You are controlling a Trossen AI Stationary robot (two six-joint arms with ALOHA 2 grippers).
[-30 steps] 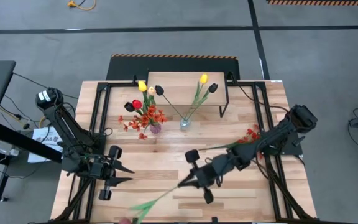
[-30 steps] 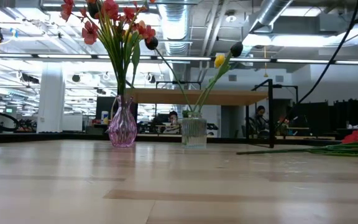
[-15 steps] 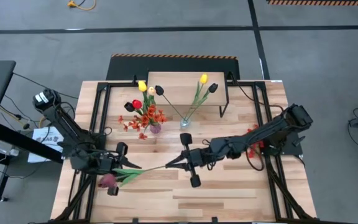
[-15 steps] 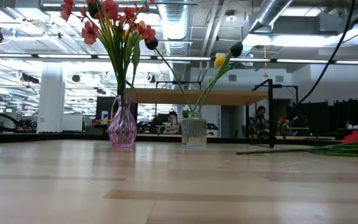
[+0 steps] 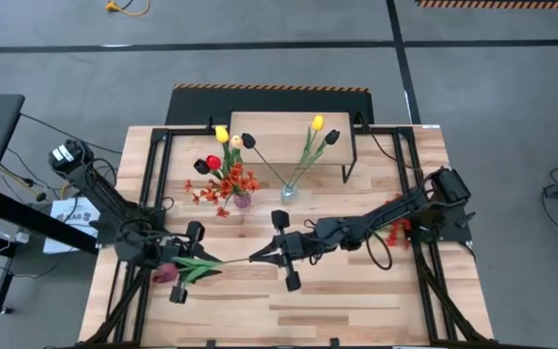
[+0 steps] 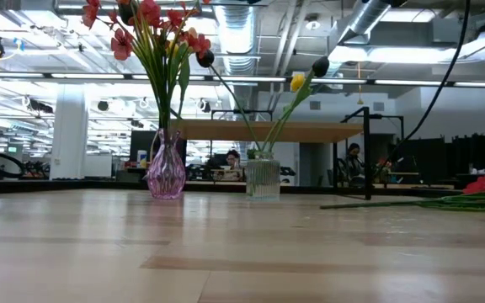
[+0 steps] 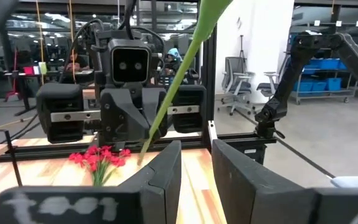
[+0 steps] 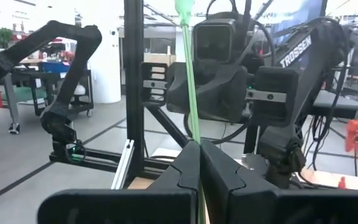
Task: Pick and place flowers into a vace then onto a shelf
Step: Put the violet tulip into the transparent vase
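High view shows right gripper [image 5: 257, 257] clenching tulip stem [image 5: 229, 262], left gripper [image 5: 188, 266] parted below it.

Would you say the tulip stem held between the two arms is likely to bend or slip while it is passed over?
Probably bendy: the tulip has a long, thin stem spanning from the right gripper to the left gripper. It looks light. Slipping seems possible, since the right fingers pinch only the smooth, narrow stem.

The right arm reached across the table's middle toward the left one, its gripper [image 5: 260, 258] clamped tight, while the left arm lay folded at the near left, its gripper [image 5: 200, 260] facing it with fingers [image 7: 160, 177] slightly parted.
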